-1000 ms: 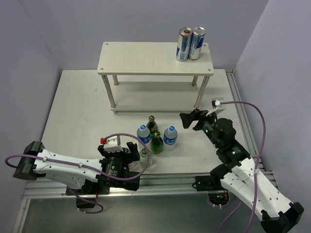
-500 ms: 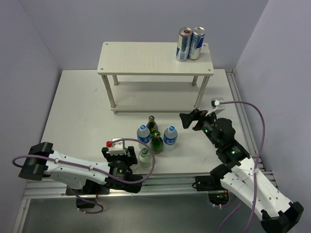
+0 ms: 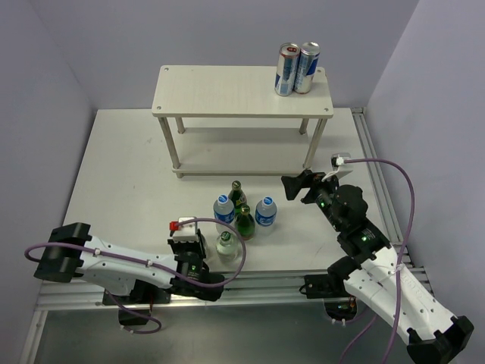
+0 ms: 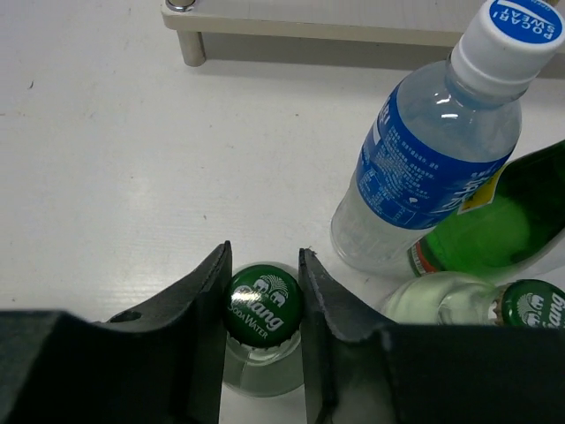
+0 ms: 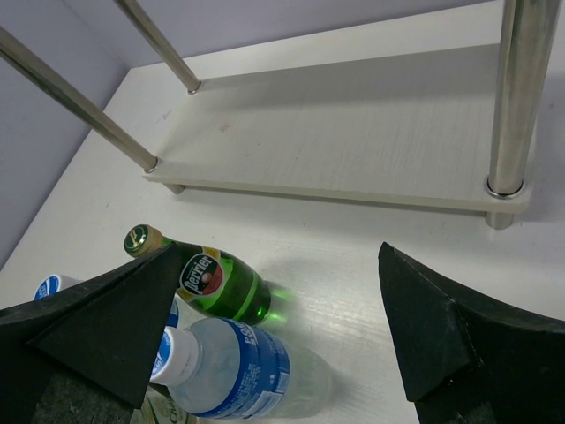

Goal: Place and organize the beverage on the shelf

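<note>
Cans sit at one o'clock on your shelf; five bottles wait. Left fingers clamp the soda bottle, right fingers gape empty.

White-and-black arms carry purple cables and black wedge-shaped fingers.

Shelf: two cans upright, touching, right end of top board. Bottle cluster on table before shelf. Left gripper at nearest clear bottle, apparently clamped on it; fingers barely visible. Right gripper jaws spread, beside cluster's right.
</note>
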Controlling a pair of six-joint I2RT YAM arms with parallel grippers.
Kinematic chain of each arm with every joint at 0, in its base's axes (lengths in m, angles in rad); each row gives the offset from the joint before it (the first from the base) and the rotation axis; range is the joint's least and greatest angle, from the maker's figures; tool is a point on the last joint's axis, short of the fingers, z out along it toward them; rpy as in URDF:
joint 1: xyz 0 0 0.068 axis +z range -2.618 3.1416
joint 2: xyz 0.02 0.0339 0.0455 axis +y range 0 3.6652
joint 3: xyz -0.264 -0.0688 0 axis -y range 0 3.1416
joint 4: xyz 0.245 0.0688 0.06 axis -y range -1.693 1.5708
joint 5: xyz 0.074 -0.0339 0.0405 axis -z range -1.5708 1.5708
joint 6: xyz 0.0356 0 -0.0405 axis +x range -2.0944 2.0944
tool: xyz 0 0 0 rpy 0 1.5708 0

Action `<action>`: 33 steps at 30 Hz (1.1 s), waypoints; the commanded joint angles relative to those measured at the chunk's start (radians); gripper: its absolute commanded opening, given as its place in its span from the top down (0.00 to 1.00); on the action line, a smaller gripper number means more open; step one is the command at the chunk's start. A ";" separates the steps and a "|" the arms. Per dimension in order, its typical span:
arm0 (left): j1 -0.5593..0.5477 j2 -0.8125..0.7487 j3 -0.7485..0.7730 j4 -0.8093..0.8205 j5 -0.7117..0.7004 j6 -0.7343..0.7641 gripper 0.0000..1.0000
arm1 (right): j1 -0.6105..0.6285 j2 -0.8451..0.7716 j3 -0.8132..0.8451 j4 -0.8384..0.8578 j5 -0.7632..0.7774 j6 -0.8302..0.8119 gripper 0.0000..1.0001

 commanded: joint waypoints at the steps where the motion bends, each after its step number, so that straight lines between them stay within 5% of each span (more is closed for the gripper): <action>1: 0.014 0.022 -0.006 -0.033 0.054 -0.261 0.75 | 0.006 -0.014 -0.005 0.023 0.021 0.002 0.00; 5: 0.020 0.030 0.006 -0.033 0.051 -0.242 1.00 | 0.006 -0.016 -0.005 0.023 0.026 0.004 0.00; 16: 0.051 -0.060 0.145 -0.031 -0.033 -0.016 1.00 | 0.006 -0.030 -0.005 0.018 0.033 0.008 0.00; 33: 0.147 -0.183 0.464 -0.006 -0.179 0.549 1.00 | 0.006 -0.048 -0.008 0.012 0.038 0.013 0.00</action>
